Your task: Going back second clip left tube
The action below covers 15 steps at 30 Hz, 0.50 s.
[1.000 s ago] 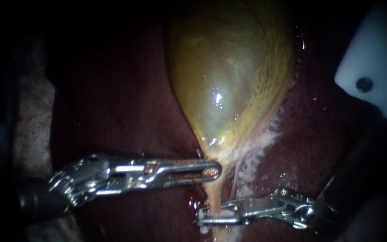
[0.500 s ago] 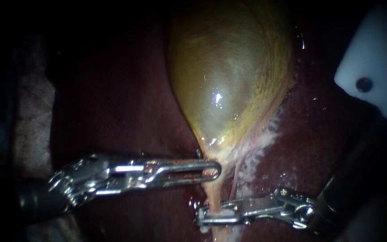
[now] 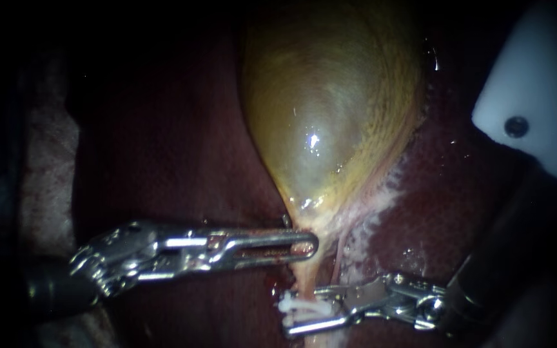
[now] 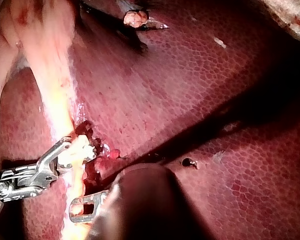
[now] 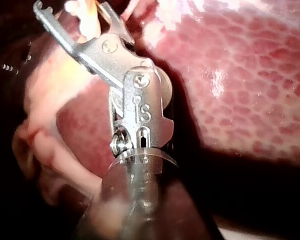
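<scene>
The yellow-green gallbladder (image 3: 330, 109) lies on the dark red liver (image 3: 182, 161) and narrows into a pale left tube (image 3: 305, 280). My left instrument (image 3: 309, 245) has its long slotted jaws shut on the gallbladder's neck. Lower down, a white clip (image 3: 296, 305) sits across the left tube. My right instrument (image 3: 301, 314) has its jaws open on either side of that clip. In the left wrist view the right instrument (image 4: 75, 152) stands around the clip (image 4: 82, 147), beside my left instrument (image 4: 77, 210). The right wrist view shows the right instrument (image 5: 72, 12) spread wide.
A white plastic part (image 3: 536, 109) with a dark hole hangs at the upper right, above the right shaft (image 3: 504, 270). A thinner pinkish strand (image 3: 338, 261) runs just right of the left tube. A little blood (image 3: 272, 283) lies beside the tube.
My right instrument's jaws, shut across the left tube before, have opened and a white clip now shows on the tube. The left instrument holds still.
</scene>
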### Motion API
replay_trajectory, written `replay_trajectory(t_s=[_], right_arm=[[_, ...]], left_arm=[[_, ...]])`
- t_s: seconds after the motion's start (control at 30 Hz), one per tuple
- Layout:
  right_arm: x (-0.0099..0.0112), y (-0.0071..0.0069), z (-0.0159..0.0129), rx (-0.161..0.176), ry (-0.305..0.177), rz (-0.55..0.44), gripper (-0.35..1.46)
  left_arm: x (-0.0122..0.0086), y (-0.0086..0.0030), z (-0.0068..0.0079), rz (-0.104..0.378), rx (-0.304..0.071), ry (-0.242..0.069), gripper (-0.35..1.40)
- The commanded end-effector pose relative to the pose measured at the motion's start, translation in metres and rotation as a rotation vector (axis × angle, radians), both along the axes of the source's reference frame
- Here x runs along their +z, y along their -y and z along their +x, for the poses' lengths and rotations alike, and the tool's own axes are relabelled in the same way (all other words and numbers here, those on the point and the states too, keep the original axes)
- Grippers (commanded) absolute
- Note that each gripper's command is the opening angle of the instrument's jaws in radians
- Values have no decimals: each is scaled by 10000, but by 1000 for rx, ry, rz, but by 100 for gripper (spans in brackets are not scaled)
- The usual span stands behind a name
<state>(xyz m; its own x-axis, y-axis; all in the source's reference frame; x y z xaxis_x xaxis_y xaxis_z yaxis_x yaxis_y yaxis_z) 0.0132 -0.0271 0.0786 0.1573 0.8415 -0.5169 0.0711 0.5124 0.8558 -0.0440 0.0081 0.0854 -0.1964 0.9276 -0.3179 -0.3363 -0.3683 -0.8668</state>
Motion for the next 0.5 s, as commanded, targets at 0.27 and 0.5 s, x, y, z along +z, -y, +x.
replay_trajectory(t_s=[0.27, 0.5], right_arm=[[1, 1, 8, -6, 5, -24, 48], [3, 1, 9, -10, 7, -35, 48]], left_arm=[[0, 0, -1, 0, 0, 0, -35], [0, 0, -1, 0, -1, 0, -35]])
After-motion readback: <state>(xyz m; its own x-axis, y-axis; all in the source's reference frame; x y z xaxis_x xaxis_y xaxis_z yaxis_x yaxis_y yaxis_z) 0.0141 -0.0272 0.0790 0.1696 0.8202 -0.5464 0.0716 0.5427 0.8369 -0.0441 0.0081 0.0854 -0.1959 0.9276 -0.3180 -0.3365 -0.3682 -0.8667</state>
